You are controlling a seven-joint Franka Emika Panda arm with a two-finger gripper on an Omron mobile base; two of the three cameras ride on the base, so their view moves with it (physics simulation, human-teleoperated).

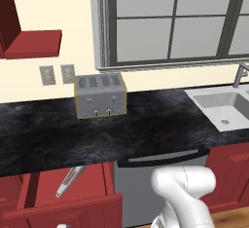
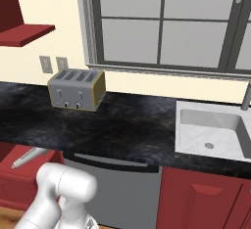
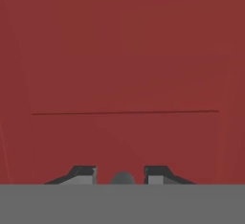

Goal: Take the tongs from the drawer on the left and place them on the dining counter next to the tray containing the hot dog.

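Note:
The drawer [image 1: 73, 212] stands pulled out at the lower left, under the black worktop. The tongs [image 1: 69, 180] lie inside it, slim and silver-grey, slanting toward the back right. From the right base they show as tongs [image 2: 29, 157] at the far left in the drawer [image 2: 19, 179]. In the hand view my gripper [image 3: 120, 174] faces the drawer's red front panel [image 3: 124, 74] up close, open around the small round silver knob [image 3: 122, 178] between its finger tips. The dining counter, the tray and the hot dog are out of view.
A silver toaster [image 1: 100, 96] stands on the black worktop [image 1: 146, 124] against the wall. A sink [image 1: 226, 106] lies at the right. The grey dishwasher front [image 1: 141, 188] with its bar handle sits right of the drawer, behind my white arm [image 1: 185, 193].

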